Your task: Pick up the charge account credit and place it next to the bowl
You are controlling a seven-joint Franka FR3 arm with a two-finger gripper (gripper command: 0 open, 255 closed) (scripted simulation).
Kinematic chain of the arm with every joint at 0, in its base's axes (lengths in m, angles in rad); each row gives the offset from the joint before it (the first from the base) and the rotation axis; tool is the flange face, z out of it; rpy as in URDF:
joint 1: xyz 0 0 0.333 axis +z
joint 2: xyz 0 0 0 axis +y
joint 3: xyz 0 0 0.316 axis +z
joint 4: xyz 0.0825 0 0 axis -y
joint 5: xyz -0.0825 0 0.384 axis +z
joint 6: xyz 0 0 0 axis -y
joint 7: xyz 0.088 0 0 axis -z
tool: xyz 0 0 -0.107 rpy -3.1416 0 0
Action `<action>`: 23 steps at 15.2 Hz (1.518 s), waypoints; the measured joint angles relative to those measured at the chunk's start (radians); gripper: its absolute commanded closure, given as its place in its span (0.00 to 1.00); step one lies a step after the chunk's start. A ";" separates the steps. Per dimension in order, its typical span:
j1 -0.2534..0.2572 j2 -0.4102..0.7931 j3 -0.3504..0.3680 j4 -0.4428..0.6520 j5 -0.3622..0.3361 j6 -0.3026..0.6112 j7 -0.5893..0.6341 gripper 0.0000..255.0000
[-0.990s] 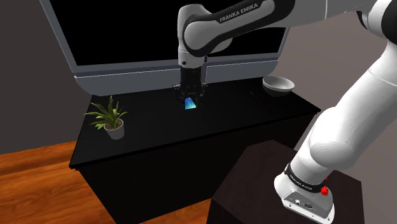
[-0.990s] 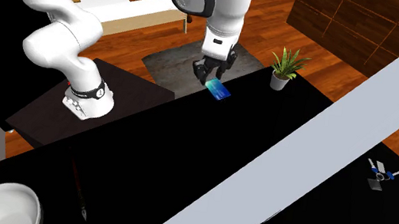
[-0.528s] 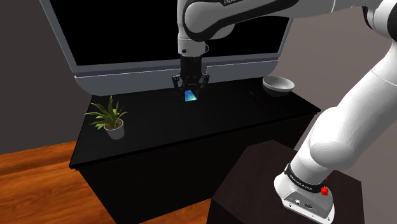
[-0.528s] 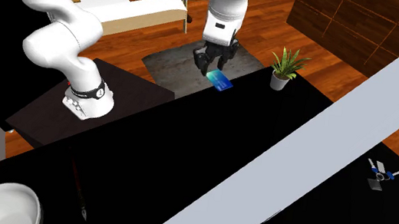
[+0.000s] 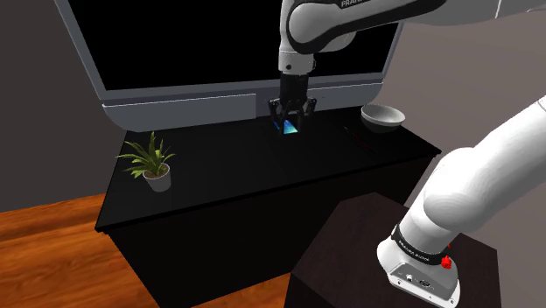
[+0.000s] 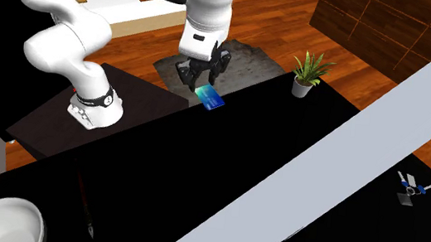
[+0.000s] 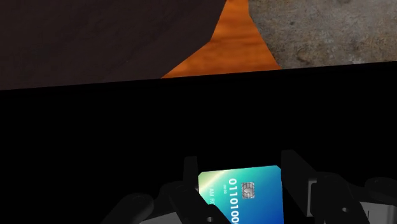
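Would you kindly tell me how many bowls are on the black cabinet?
1. The bowl sits at the end of the cabinet toward the shoulder view's right.

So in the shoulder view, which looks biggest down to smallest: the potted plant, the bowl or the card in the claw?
1. potted plant
2. bowl
3. card, pinched in the claw, clearly smallest

The shoulder view sits beside and behind the stand (image 5: 350, 254), looking down across the black surface (image 5: 227, 179) toward a big screen (image 5: 219, 44). The second exterior view looks back from the opposite side, high up, seemingly over that screen's top edge. Both share the potted plant (image 5: 154, 163), bowl (image 5: 382, 115) and arm (image 5: 324, 26). The wrist view looks closely along the fingers (image 7: 292, 167), past the surface's edge to floor (image 7: 238, 44) and rug (image 7: 324, 32).
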 measured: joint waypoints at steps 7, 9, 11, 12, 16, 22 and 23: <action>-0.066 -0.142 -0.115 -0.119 -0.055 -0.041 -0.155 1.00; -0.088 -0.179 -0.151 -0.144 -0.079 -0.057 -0.200 1.00; -0.112 -0.197 -0.189 -0.156 -0.106 -0.065 -0.249 1.00; -0.122 -0.216 -0.204 -0.168 -0.118 -0.073 -0.268 1.00; -0.169 -0.245 -0.277 -0.187 -0.173 -0.087 -0.358 1.00; -0.241 -0.258 -0.395 -0.181 -0.263 -0.104 -0.504 1.00; -0.250 -0.253 -0.412 -0.177 -0.275 -0.103 -0.525 1.00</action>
